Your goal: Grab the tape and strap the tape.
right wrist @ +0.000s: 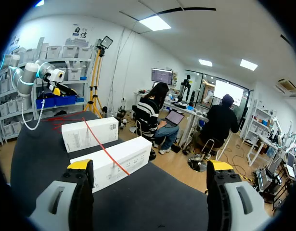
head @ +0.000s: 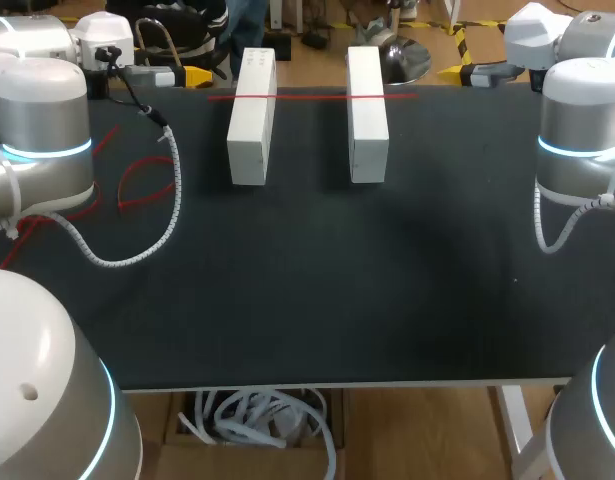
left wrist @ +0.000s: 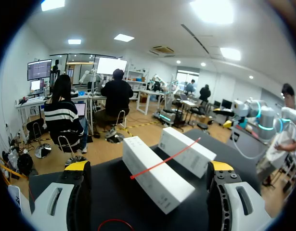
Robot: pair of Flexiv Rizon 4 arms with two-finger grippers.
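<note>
Red tape (head: 312,97) lies across the middles of two white boxes (head: 252,115). The left gripper (left wrist: 149,167) sits left of the boxes and the right gripper (right wrist: 149,165) right of them, both with jaws spread.

A thin red tape (head: 312,97) runs in a straight line across the tops of two long white boxes, the left box (head: 251,120) and the right box (head: 367,118). It crosses near their middles, bridges the gap between them and reaches a little past each outer side. The boxes lie flat, side by side and apart, at the far side of the desk (head: 317,300), and more red tape lies in loose loops (head: 145,182) well left of the left box.
</note>
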